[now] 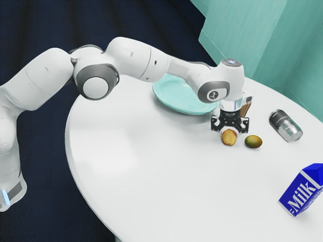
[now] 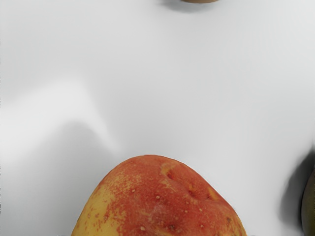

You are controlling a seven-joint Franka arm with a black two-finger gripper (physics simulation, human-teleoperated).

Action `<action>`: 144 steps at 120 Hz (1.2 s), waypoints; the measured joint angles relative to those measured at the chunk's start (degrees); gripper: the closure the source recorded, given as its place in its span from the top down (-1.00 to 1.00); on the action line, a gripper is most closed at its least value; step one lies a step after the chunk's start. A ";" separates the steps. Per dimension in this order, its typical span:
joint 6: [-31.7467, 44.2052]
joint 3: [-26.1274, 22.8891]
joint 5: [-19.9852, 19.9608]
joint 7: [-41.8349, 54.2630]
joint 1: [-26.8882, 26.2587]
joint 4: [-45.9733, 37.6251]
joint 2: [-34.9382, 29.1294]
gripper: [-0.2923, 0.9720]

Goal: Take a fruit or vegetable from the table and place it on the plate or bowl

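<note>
A yellow-and-red fruit (image 1: 229, 137) lies on the white table, and in the wrist view it looms large right under my hand (image 2: 157, 201). My gripper (image 1: 229, 128) hangs directly over it, open, with its black fingers reaching down on either side of the fruit's top. A smaller olive-green fruit (image 1: 253, 141) rests just to the exterior view's right of the first one. The teal plate (image 1: 174, 96) sits behind the gripper toward the exterior view's left, partly covered by my forearm.
A metal can (image 1: 285, 126) lies on its side at the exterior view's right. A blue milk carton (image 1: 303, 191) stands near the table's front right. A brown object (image 1: 246, 108) stands just behind the hand. The table (image 1: 151, 166) is round, with its edge close on the left.
</note>
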 joint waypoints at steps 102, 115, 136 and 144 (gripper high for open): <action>-6.32 15.11 -1.68 -3.60 3.62 -25.45 -29.65 -0.12; -7.26 15.01 -1.98 -2.20 4.22 -21.80 -27.31 -0.12; -8.00 14.70 -3.26 0.42 6.99 -18.14 -23.87 -0.13; -8.15 14.19 -3.60 1.38 7.14 -16.36 -22.59 -0.13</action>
